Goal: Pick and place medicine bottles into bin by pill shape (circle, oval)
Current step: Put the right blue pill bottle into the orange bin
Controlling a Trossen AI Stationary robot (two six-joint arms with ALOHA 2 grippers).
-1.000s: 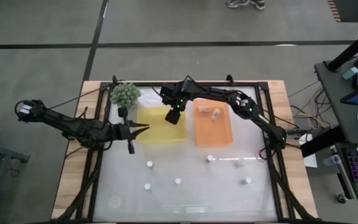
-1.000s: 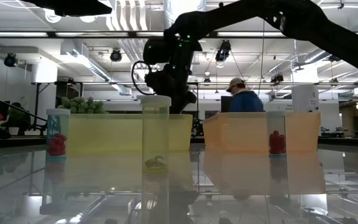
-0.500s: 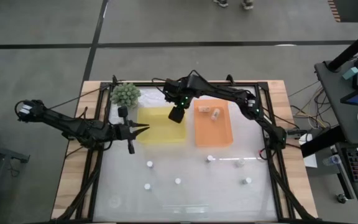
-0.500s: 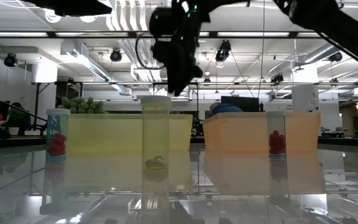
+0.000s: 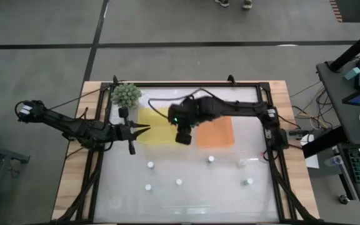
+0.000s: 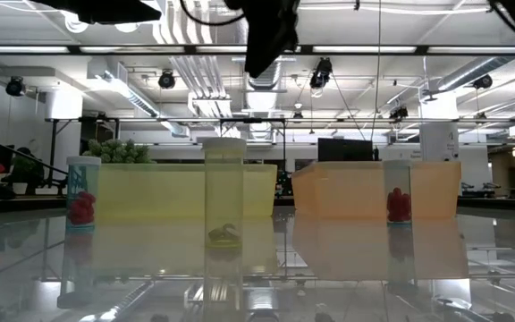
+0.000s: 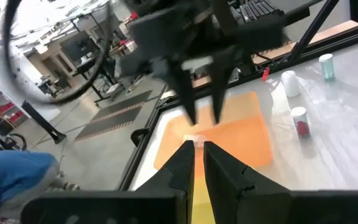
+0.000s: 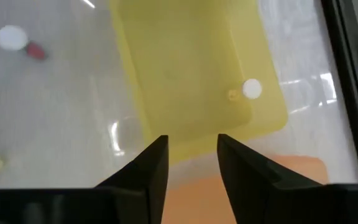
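Observation:
Several small whitish bottles with white caps stand on the clear table top, among them one [image 5: 150, 165], one [image 5: 210, 159] and one [image 5: 249, 182]. One bottle [image 8: 250, 89] stands in the yellow tray [image 5: 154, 128]. The orange tray [image 5: 220, 132] stands to its right. My right gripper [image 5: 183, 134] hangs high over the near ends of the two trays, open and empty [image 8: 194, 155]. It also shows at the top of the low view [image 6: 271, 36]. My left gripper [image 5: 144, 129] waits beside the yellow tray's left side, its fingers together [image 7: 195, 158] and empty.
A green spiky ball plant [image 5: 125, 94] sits at the far left corner. In the low view, bottles with red pills [image 6: 82, 195] [image 6: 398, 192] and one with a yellowish pill [image 6: 224, 197] stand in front of the trays. A black frame [image 5: 272, 125] runs round the table.
My right gripper has risen from just over the yellow tray's far right part, climbing to the top of the low view, and has moved toward the table's near edge, over the trays' near ends.

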